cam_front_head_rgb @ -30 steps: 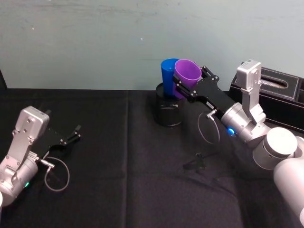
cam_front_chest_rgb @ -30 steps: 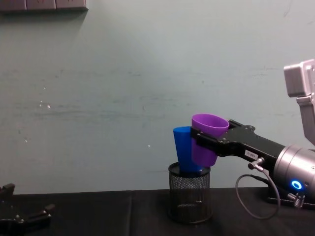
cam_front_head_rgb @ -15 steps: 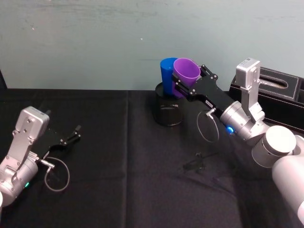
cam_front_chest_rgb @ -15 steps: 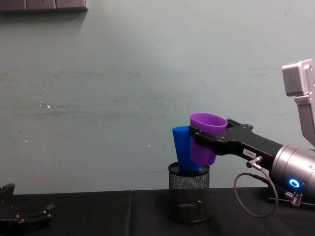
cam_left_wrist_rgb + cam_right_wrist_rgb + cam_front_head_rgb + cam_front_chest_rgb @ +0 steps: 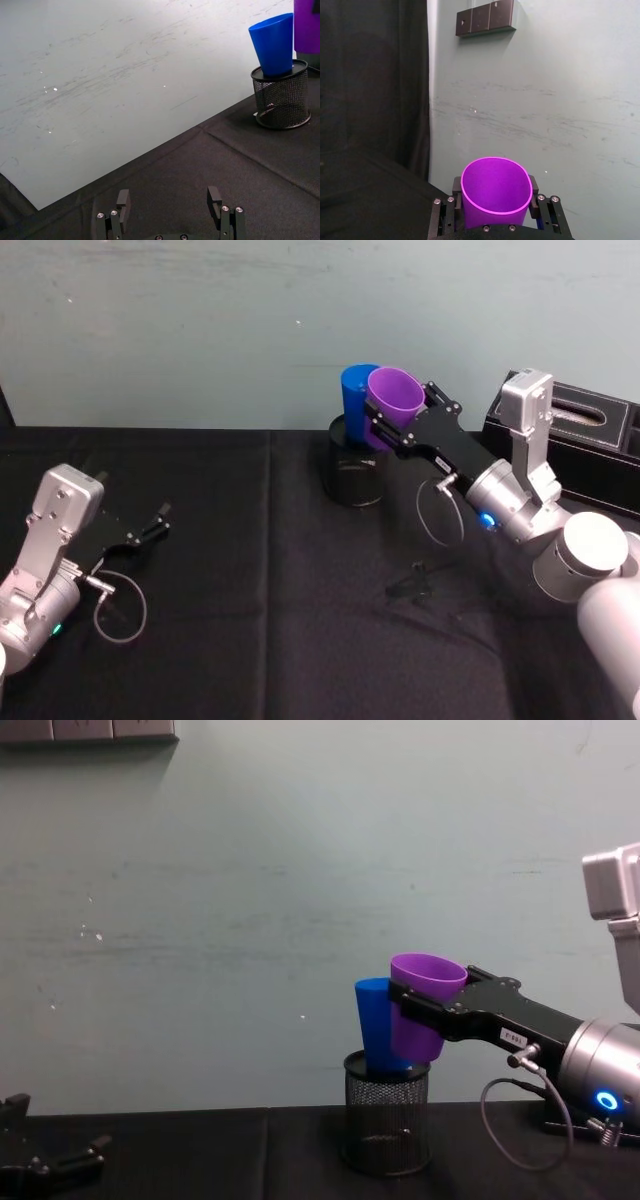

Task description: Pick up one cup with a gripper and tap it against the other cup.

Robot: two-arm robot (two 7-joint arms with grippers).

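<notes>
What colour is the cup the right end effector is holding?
Purple. The cup shows best in the right wrist view.

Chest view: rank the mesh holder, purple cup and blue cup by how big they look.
1. mesh holder
2. purple cup
3. blue cup, partly hidden, so unsure against the purple one

Purple cup (image 5: pixel 495 195): smooth plastic, slight sheen on rim. Blue cup (image 5: pixel 274 42): smooth plain plastic, same look. Pen holder (image 5: pixel 280 97): black wire mesh, metal. On right gripper (image 5: pixel 397 412) and left gripper (image 5: pixel 168 197): black metal, matt, small bright screws. Table cloth (image 5: pixel 250 590): black fabric, matt, few creases. Wall (image 5: pixel 200 330): pale paint, scuffed.
</notes>
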